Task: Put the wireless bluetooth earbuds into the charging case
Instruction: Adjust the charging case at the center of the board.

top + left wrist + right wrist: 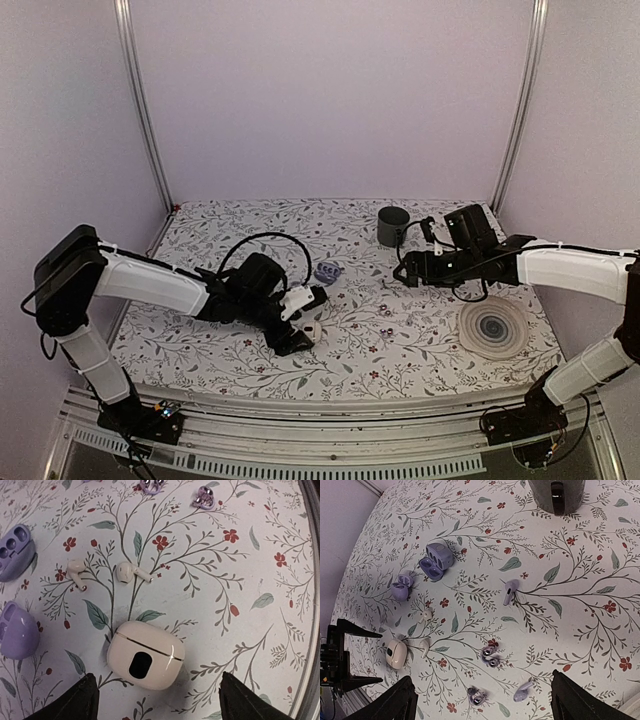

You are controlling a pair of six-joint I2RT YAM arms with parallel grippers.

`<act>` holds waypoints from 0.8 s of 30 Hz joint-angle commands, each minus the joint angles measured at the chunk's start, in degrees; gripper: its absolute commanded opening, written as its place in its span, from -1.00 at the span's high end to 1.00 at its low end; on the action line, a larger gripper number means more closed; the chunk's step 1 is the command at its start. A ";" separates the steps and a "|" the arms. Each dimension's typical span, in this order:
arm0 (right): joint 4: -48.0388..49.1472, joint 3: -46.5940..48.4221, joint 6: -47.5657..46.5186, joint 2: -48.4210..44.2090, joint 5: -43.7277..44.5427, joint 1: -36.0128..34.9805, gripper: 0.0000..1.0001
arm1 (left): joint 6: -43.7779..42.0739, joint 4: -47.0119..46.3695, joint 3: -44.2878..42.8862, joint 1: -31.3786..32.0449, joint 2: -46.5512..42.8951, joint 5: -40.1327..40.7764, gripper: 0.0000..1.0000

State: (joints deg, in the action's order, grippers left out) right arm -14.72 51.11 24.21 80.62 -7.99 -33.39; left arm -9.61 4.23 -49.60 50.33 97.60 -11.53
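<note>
From above, you are looking at a job not yet begun: the charging case (pixel 332 270) is lying closed at mid-table, between the left gripper's fingers and well left of the right gripper (pixel 404 272). One dark mug (pixel 392 226) is standing at the far right and one flat grey-ringed disc (pixel 492 328) is lying at the near right. Through the left wrist camera, your left gripper is hanging wide open around that closed white case (pixel 145 655), its fingers clear of it and gripping nothing. Two white earbuds (pixel 131 572) are lying loose just past that case, apart from each other. Two lilac cases are sitting beside the charging case, and both are showing what look like empty sockets. Through the right wrist camera, your right gripper is likewise spread wide and carrying nothing. It is hovering over four lilac earbuds (pixel 510 590), as far as the picture is letting you count, all scattered loose and none touching a case. You are facing three cases, six buds and none seated, so every insertion is waiting to be done. Judging by colour, the white earbuds are looking like the set for this case.
</note>
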 commanded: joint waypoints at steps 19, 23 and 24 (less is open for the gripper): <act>3.17 -2.85 -0.86 -0.82 -1.25 -0.45 -0.87 | -21.35 -13.06 1.08 2.27 7.67 0.77 -0.61; 3.09 -3.10 -0.65 -0.75 -1.33 -0.54 -0.87 | -20.13 -12.22 -0.28 3.22 8.74 -0.06 -0.59; 3.12 -3.10 -0.65 -0.84 -1.29 -0.62 -0.87 | -19.28 -12.44 -0.31 3.43 8.98 0.42 -0.58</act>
State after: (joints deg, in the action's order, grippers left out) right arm -12.60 48.95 23.97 80.62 -8.71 -33.39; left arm -29.17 -8.16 -48.88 51.94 104.84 -11.27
